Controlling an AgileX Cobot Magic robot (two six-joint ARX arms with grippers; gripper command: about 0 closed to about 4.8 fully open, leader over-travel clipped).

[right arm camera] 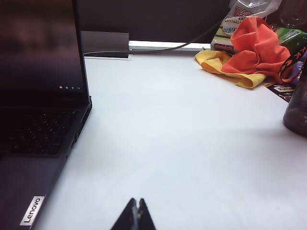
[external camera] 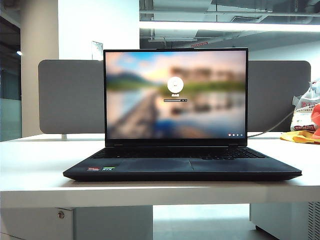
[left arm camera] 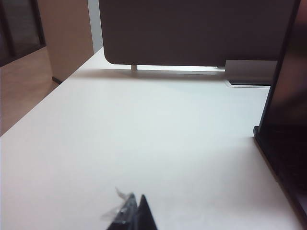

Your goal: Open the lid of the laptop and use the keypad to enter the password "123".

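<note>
white desk surface (external camera: pixel 30 170) fills the scene, with an office ceiling and a grey divider (external camera: pixel 70 95) behind it. over the bare tabletop left of the laptop (external camera: pixel 182 167), the left gripper (left arm camera: pixel 135 215) shows only its dark tips, pressed together with nothing between them. over the tabletop right of the laptop, the right gripper (right arm camera: pixel 136 216) shows the same: tips meeting in a point, nothing held. neither gripper touches the laptop.

the laptop sits mid-desk with its front edge toward the near side. the lid (external camera: pixel 175 95) stands upright and open, its screen lit with a blurred landscape and a login circle with an entry field beneath. the keypad (external camera: pixel 180 152) lies as a dark band below the screen, the trackpad nearer. small red and green stickers (external camera: pixel 100 169) mark the near left palm-rest corner.

far right, orange and yellow cloths (right arm camera: pixel 249 57) lie crumpled beside a plastic bag (right arm camera: pixel 237 21), well apart from the laptop.
</note>
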